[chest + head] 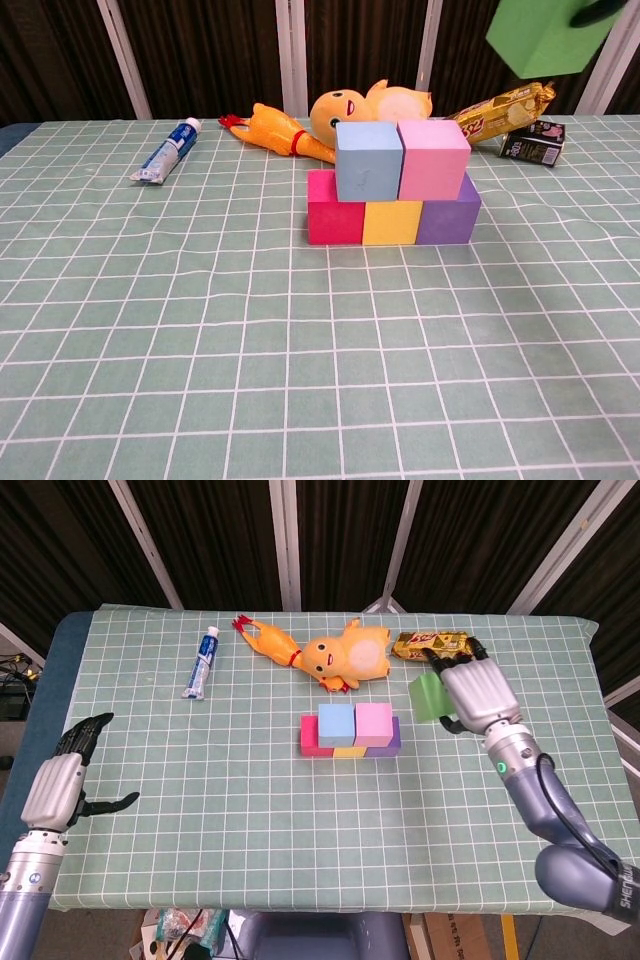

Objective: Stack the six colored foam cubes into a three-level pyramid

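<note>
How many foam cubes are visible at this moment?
6: magenta cube, yellow cube and purple cube in the bottom row; blue cube and pink cube on top; green cube held aloft by the right hand.

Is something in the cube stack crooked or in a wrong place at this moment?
Slightly. In the chest view the blue cube and pink cube sit shifted right on the bottom row, so the magenta cube shows bare top and the purple cube is more covered. The green cube is in the air, held by the right hand.
</note>
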Robot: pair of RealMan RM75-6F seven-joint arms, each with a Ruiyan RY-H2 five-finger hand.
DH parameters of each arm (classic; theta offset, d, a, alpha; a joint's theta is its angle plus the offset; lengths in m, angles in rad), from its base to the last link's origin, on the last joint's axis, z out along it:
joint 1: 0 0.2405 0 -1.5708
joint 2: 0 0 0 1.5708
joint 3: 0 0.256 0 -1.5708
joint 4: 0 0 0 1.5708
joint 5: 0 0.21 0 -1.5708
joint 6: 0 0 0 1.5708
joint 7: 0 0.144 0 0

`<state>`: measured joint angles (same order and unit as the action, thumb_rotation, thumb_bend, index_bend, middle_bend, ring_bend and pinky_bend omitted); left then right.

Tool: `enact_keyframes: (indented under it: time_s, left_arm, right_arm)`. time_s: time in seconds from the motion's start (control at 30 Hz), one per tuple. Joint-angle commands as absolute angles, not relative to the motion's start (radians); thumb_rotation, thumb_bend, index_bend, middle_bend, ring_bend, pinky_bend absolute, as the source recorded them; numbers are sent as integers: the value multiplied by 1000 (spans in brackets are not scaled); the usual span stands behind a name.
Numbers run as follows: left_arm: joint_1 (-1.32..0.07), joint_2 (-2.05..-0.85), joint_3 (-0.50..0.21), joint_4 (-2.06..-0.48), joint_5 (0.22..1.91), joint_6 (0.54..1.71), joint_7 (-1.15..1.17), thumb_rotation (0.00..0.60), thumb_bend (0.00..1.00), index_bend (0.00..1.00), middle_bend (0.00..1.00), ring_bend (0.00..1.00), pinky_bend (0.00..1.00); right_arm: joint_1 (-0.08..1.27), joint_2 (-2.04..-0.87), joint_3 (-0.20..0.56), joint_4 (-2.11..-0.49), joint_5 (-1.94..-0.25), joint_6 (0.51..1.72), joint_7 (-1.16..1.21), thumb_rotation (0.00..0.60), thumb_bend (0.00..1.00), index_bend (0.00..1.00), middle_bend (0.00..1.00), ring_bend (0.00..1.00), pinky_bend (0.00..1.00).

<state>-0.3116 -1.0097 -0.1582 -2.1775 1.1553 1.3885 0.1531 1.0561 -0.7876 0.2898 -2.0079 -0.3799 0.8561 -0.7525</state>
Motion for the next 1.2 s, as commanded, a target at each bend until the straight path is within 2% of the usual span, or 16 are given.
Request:
enact_keyframes:
  time_s: [0.03,0.23,0.47,1.2]
  left_arm:
    - [-311,-1005,-161,-2180,1154,1384,147,600,130,0,45,5,26]
    - [-309,-997,-168,-2181,1146,1375,128,600,130,0,45,5,27]
    - [-309,-989,-174,-2181,1136,1361,106,600,131,0,45,5,27]
    - [-306,-974,-186,-2183,1125,1347,81,600,131,0,46,5,26]
  right_arm:
    - [1228,-892,272,-2005,-129,933,-881,600,314,0,367,226,0]
    - [1396,-996,305,-1960,213,1040,-942,600,314,0,377,226,0]
    - [1483,-1078,343,-1883,403,1127,-986,600,313,0,383,235,0]
    - [1497,-1188,390,-1831,432,1200,-1065,600,313,0,384,235,0]
